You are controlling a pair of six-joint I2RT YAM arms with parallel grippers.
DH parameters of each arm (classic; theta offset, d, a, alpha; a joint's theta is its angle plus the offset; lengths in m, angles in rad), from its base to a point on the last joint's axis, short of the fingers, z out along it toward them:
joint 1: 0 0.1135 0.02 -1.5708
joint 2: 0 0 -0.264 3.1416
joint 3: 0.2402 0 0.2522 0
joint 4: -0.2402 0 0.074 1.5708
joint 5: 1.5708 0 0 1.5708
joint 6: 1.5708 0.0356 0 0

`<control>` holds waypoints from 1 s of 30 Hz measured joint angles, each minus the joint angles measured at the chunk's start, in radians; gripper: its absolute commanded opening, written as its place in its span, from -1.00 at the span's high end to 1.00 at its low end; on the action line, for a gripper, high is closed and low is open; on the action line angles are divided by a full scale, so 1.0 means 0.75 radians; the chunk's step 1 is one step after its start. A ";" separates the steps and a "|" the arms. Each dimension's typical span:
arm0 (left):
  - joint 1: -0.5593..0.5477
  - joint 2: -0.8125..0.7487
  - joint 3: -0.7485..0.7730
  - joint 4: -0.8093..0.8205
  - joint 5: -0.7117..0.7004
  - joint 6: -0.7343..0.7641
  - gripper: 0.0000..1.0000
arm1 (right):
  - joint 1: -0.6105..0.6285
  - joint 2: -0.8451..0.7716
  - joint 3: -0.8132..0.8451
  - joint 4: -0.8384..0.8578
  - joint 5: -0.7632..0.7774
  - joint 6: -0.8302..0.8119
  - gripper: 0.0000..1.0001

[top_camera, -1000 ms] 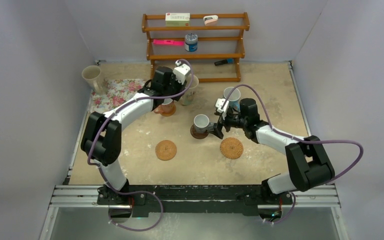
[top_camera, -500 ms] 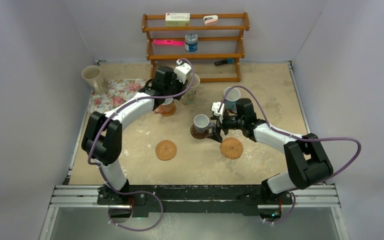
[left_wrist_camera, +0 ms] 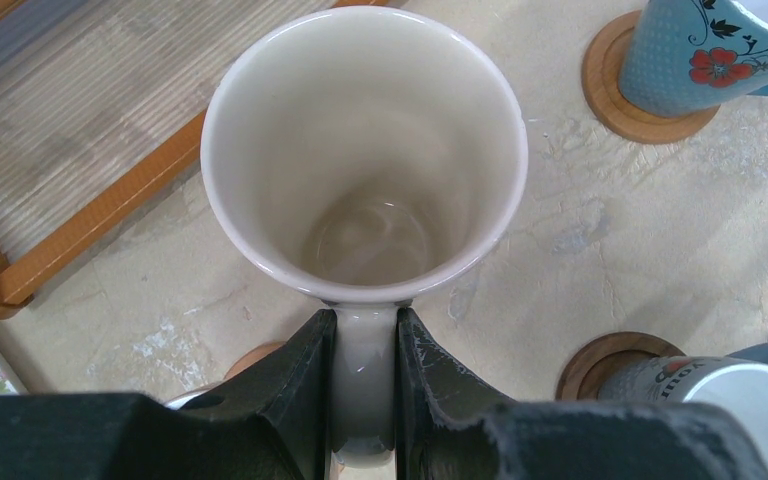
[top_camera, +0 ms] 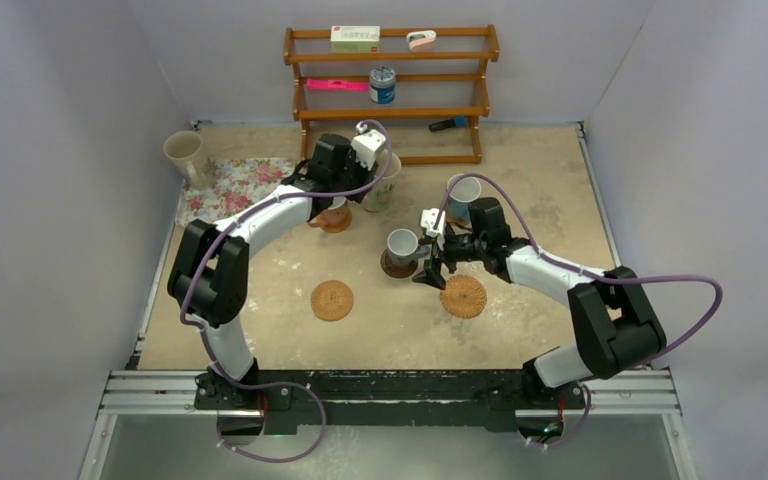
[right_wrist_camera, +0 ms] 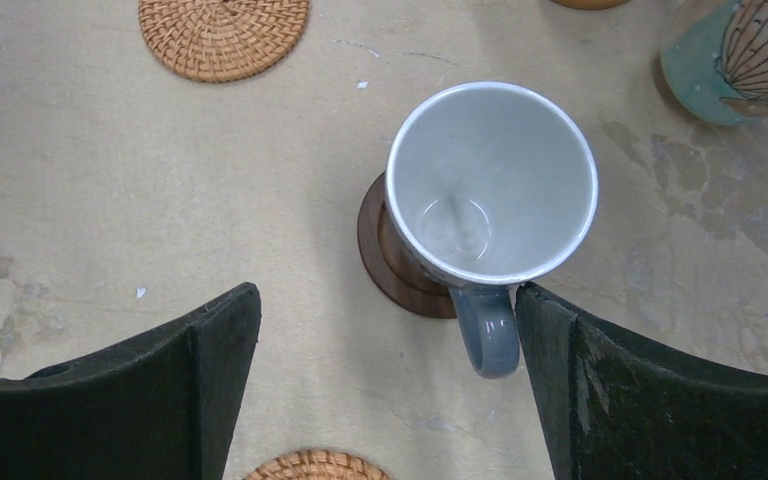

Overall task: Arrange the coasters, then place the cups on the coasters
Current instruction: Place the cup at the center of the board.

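Left jaws clamp the handle of the tall cream ceramic mug (left_wrist_camera: 365,150), upright at the desk's (top_camera: 540,170) 12 o'clock side. A bare woven tan round coaster (top_camera: 331,300) lies toward 7 o'clock from it — nearest the left arm (top_camera: 260,215). Right jaws gape empty beside the small grey-white mug (right_wrist_camera: 490,180) on its dark wooden coaster (right_wrist_camera: 385,265).

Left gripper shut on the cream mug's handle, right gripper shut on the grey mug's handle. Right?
No: the right gripper is open, jaws wide beside the grey mug, per the right wrist view. The left gripper is shut on the handle of the cream mug.
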 measured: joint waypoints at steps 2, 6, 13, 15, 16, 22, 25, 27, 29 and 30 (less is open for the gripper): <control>0.000 0.000 0.001 0.000 0.000 0.000 1.00 | 0.003 0.000 0.000 -0.018 -0.009 -0.012 -0.96; -0.001 0.000 0.002 0.001 0.000 -0.001 1.00 | 0.007 0.000 0.004 -0.051 -0.021 -0.035 -0.96; -0.001 0.001 0.002 0.001 -0.001 -0.001 1.00 | 0.014 0.001 0.016 -0.073 -0.023 -0.048 -0.96; -0.001 0.005 0.003 0.001 -0.001 -0.001 1.00 | 0.014 0.001 0.016 -0.072 -0.020 -0.047 -0.98; -0.001 0.007 0.003 0.001 -0.001 -0.001 1.00 | 0.014 0.001 0.016 -0.068 -0.017 -0.045 -0.98; -0.002 0.033 0.009 0.000 -0.006 -0.015 1.00 | 0.013 -0.002 0.005 0.040 0.034 0.042 -0.98; -0.003 0.045 0.009 0.000 -0.013 -0.036 1.00 | 0.012 -0.005 -0.004 0.083 0.057 0.078 -0.98; -0.004 0.051 0.014 0.003 -0.015 -0.048 1.00 | 0.010 -0.009 -0.014 0.113 0.072 0.100 -0.98; -0.005 0.062 0.025 0.004 -0.016 -0.066 0.96 | 0.007 -0.013 -0.022 0.135 0.088 0.120 -0.98; -0.005 0.067 0.030 0.006 -0.016 -0.071 0.92 | 0.004 -0.015 -0.023 0.145 0.092 0.130 -0.98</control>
